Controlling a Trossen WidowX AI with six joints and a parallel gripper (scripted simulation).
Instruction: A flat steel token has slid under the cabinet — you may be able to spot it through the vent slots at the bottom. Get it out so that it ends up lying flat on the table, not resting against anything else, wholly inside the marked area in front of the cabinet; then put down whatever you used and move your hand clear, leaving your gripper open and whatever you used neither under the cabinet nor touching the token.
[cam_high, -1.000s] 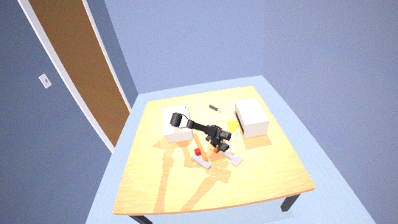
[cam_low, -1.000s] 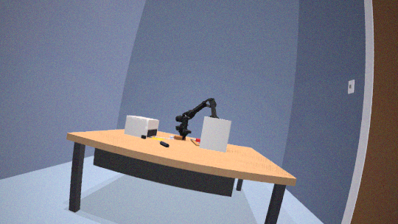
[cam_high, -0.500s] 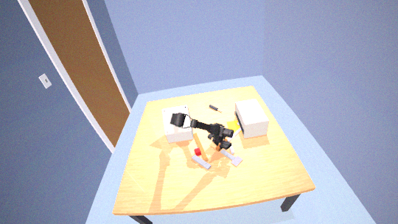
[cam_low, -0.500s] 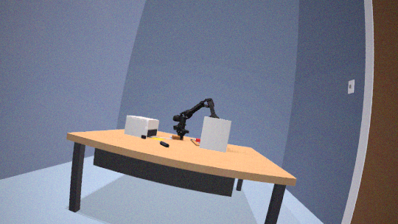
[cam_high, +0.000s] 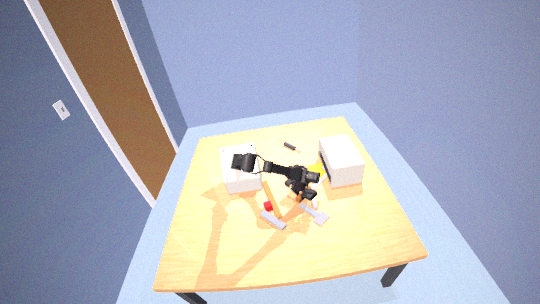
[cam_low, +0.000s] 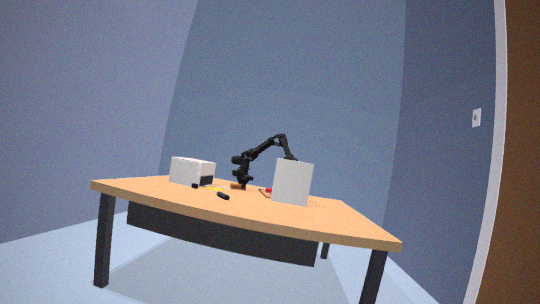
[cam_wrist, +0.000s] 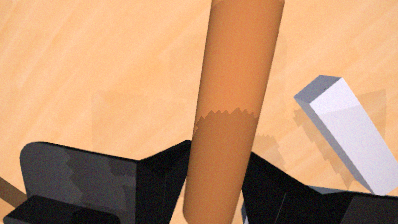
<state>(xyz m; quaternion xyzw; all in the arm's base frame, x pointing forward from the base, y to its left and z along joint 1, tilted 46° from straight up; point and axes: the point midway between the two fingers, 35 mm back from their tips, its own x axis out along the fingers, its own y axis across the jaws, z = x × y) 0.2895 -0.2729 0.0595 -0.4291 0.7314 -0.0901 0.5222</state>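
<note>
The white cabinet (cam_high: 345, 162) (cam_low: 192, 171) stands at the right in the top view, its dark low opening facing the arm. A yellow patch (cam_high: 314, 169) (cam_low: 215, 189) lies in front of it, partly covered by the arm in the top view. My gripper (cam_high: 302, 195) (cam_low: 243, 185) (cam_wrist: 216, 151) is shut on an orange-brown round rod (cam_wrist: 240, 65) (cam_low: 236, 186), low over the table. The rod runs forward between the fingers; its far end is outside the wrist view. I cannot make out the steel token in any view.
A pale grey bar (cam_wrist: 352, 130) lies right of the rod. A flat-ended grey tool (cam_high: 315, 214), another grey bar (cam_high: 273, 220), a red block (cam_high: 268, 205) and a wooden strip (cam_high: 270, 195) lie nearby. A dark-handled tool (cam_high: 289, 146) (cam_low: 223, 195) and white box (cam_high: 245, 184) (cam_low: 292, 182) stand farther off.
</note>
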